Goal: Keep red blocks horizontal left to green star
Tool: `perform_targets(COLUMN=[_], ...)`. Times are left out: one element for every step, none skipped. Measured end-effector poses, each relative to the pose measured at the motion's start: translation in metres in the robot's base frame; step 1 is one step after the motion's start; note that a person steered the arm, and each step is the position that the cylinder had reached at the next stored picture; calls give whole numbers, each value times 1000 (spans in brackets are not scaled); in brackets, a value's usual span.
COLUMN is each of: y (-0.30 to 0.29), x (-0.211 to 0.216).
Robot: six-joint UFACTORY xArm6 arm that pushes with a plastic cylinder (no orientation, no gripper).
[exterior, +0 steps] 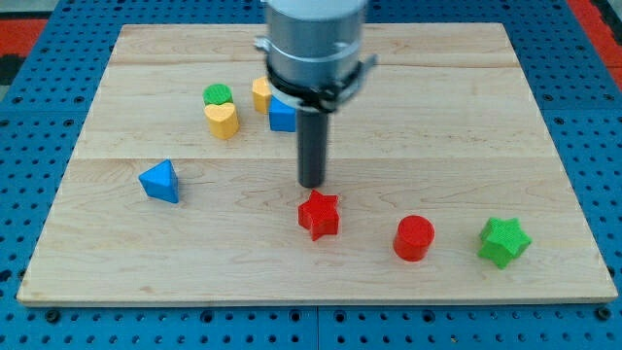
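Blocks lie scattered on a pale wooden board [544,107] in the one camera view. My tip [312,184] sits just above the red star [319,215] toward the view's top, close to it, though whether they touch I cannot tell. The rod has nothing to open or close and holds nothing; it can only push.

The red cylinder [414,238] stands to the view's right of the red star, and the green star [503,242] stands further right again, near the board's lower right corner. All three sit in a rough row along the view's bottom, with the red star a little higher than the other two. By my reading, both red blocks already lie left of the green star, so only a small levelling nudge remains.

Away from this row, a blue triangular block [160,182] rests at the view's left. A green block [219,94] touches a yellow heart [223,120] near the top left, and another yellow block [261,94] and a blue block [282,115] sit partly hidden behind the arm.

The risk is pushing too far. A downward shove from here could send the red star toward the board's bottom edge, and an off-centre contact could spin it or slide it sideways into the red cylinder, breaking the line.
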State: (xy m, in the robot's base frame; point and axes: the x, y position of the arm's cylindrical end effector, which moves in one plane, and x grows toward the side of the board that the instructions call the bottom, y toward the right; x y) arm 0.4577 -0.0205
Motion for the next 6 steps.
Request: perform_targets(y=[-28,-28,9,26,35,27], x=[-6,18,39,53,65,50])
